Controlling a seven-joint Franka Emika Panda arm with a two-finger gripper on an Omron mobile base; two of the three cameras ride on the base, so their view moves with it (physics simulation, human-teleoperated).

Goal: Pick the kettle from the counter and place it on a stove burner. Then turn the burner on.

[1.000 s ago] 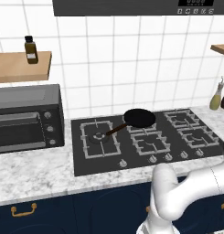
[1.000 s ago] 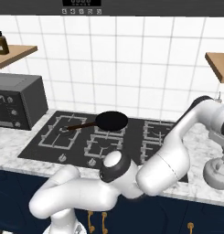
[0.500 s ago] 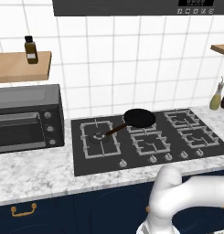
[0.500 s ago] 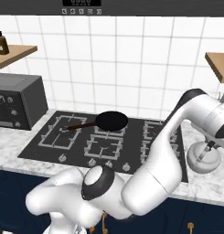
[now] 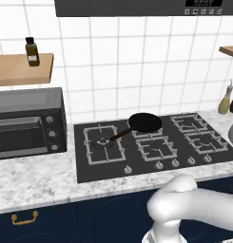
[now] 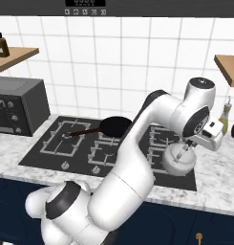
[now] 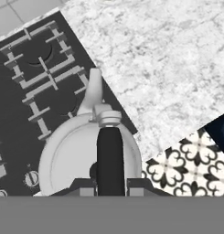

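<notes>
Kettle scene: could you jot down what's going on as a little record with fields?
Kettle: small silvery-white rounded kettle, lifted over the stove's right edge
Gripper: gripper shut on the kettle's dark handle
Stove: black gas stove set in the marbled counter
Pan: black frying pan on a rear middle burner
Oven: dark toaster oven at left

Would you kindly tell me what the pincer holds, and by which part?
The pincer is shut on the kettle, gripping its dark top handle.
</notes>
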